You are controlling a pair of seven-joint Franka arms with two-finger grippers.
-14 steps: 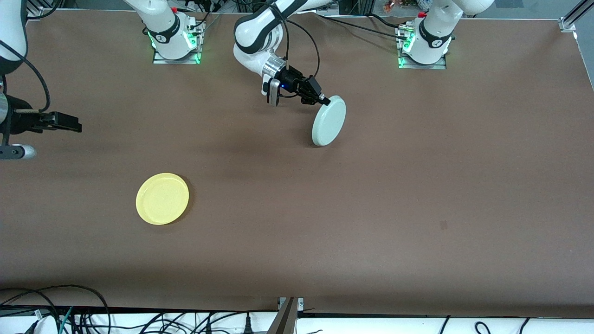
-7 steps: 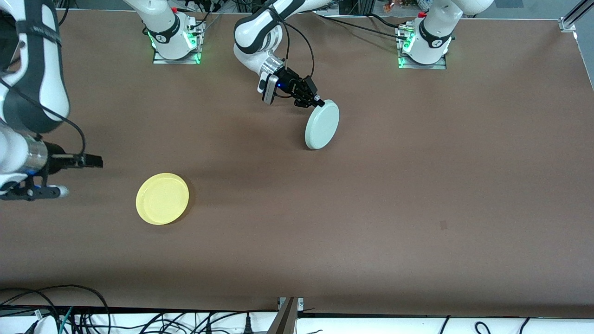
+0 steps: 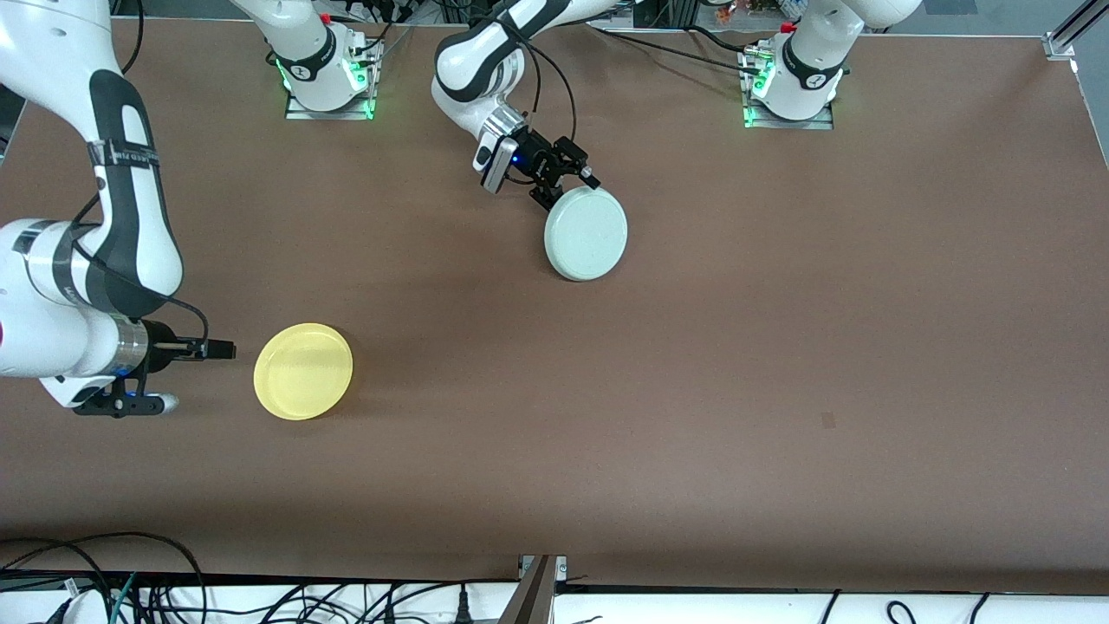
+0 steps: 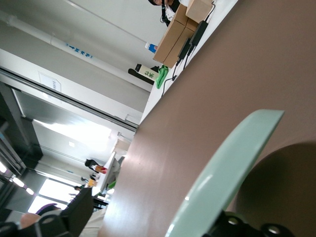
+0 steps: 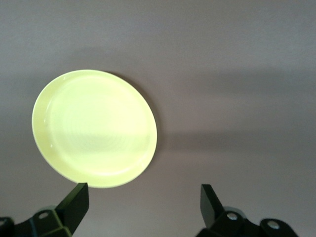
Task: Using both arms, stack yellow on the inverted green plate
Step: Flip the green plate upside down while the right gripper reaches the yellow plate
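Observation:
The pale green plate (image 3: 586, 234) is still tipping down toward the table near the robots' bases, and its face shows a faint ring. My left gripper (image 3: 567, 192) is open at the plate's rim. In the left wrist view the plate's edge (image 4: 222, 177) slants between the spread fingers (image 4: 74, 215), a little above its shadow. The yellow plate (image 3: 303, 371) lies rim up, nearer the front camera and toward the right arm's end of the table. My right gripper (image 3: 227, 349) is well above the table beside it, open and empty. In the right wrist view the yellow plate (image 5: 94, 128) lies just ahead of the gripper (image 5: 143, 187).
Bare brown table (image 3: 693, 390) stretches between the two plates and toward the left arm's end. Cables hang along the table's front edge (image 3: 537, 563). The arm bases (image 3: 325, 82) stand along the edge farthest from the front camera.
My left gripper turned and opened, and the green plate tipped partway down from standing on edge. My right arm swung down and in, still well above the table beside the yellow plate.

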